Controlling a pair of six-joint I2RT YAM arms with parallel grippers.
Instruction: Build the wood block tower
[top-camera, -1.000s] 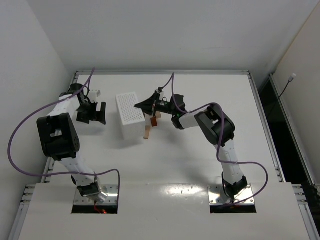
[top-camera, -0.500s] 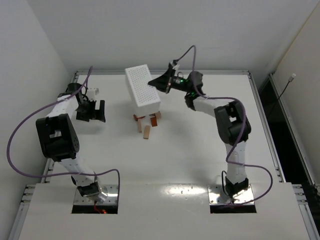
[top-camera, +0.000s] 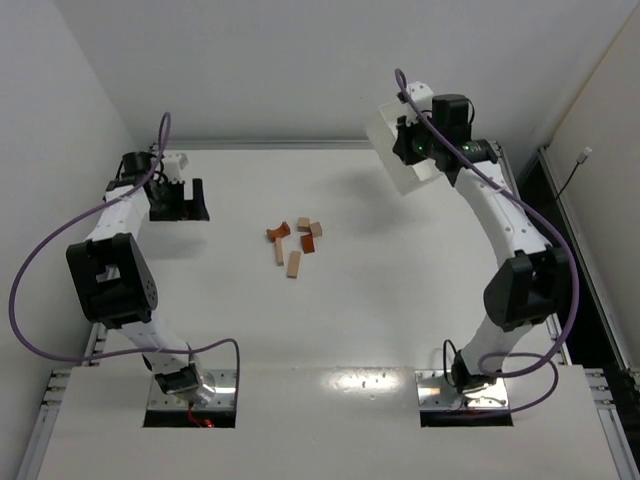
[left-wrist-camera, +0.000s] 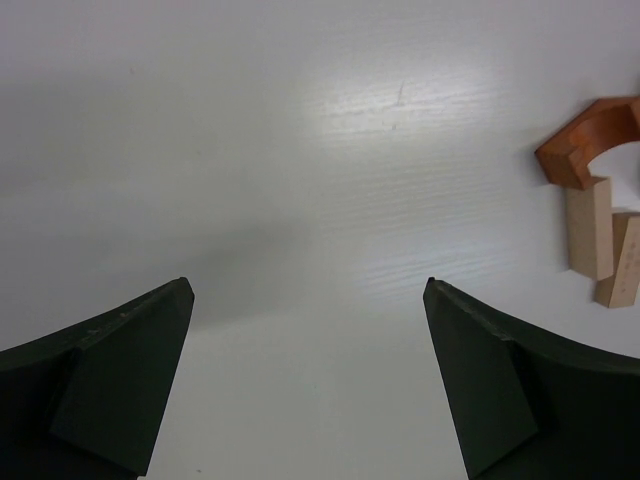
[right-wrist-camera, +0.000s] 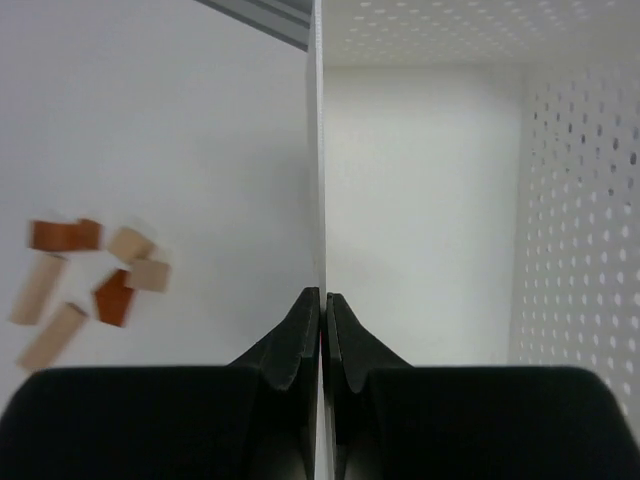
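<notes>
The right end effector (right-wrist-camera: 322, 300) is clenched on one thin wall of the white tray (top-camera: 393, 150), which hangs tilted in the air. The nearest hazard is that smooth edge slipping between the pads: the tray would drop to the surface (top-camera: 420, 300) and, I judge, could bounce toward the loose pieces. The wood blocks (top-camera: 296, 243) lie scattered flat on the surface, well apart from the tray, toward the left arm's side of it and nearer the arm bases, with none stacked yet. They are tiny against either end effector (a coarse pinch would likely nudge neighbours lying just beside), and such small pieces may twist out of a grip. The left end effector (left-wrist-camera: 308, 287), farther from the tray than the blocks are, hangs spread wide with nothing in it. The tray is matte white and box-shaped, its walls perforated with rows of small holes. The blocks are bare wood: pale tan planks (left-wrist-camera: 590, 225), reddish-brown chunks (right-wrist-camera: 113, 297) and one arched piece (left-wrist-camera: 590, 140)
</notes>
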